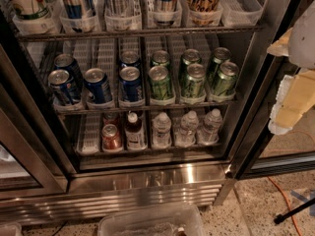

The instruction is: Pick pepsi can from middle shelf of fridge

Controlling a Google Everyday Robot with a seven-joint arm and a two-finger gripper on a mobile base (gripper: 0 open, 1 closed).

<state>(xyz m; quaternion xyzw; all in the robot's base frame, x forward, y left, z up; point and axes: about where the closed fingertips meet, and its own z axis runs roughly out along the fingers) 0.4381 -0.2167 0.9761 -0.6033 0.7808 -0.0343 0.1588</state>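
Evidently we had gripper [294, 90] at right edge, outside fridge [147, 181]; it was open. Pepsi can [131, 83] stood upright well leftward on middle shelf [147, 107], beyond green cans [192, 80].

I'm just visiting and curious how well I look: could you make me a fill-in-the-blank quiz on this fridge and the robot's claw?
On the middle shelf, the pepsi cans sit to the ___ of the green cans.
The small red can stands on the ___ shelf.
The claw hangs outside the fridge, near the picture's ___ edge.
Missing words: left, bottom, right.
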